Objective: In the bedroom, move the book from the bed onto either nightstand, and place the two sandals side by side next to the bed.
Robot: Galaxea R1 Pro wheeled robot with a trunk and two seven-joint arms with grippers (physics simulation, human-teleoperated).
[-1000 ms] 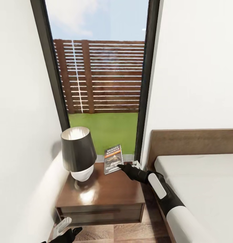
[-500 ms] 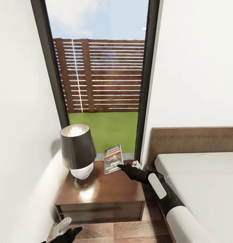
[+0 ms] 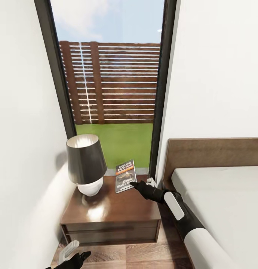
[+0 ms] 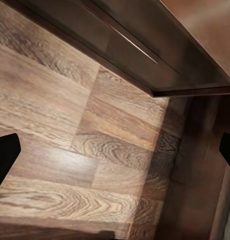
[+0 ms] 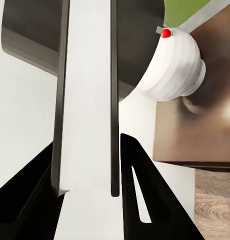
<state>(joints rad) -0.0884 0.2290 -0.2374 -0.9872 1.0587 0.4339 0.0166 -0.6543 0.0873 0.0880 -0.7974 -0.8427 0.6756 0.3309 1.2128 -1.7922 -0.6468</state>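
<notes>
Standing on edge between the right gripper's [image 3: 133, 184] fingers [image 5: 140, 200], the book [image 3: 125, 176]

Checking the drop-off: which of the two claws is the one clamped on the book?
The right claw, reaching over the glossy dark-brown nightstand, grips the dark paperback book upright by its edge. The left claw hangs low by the wood-plank floor, holding nothing.

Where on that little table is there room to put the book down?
The nightstand top is bare in front, between the lamp and its bedside edge. The back corner by the lamp is crowded. The right gripper holds the book upright at the back.
</notes>
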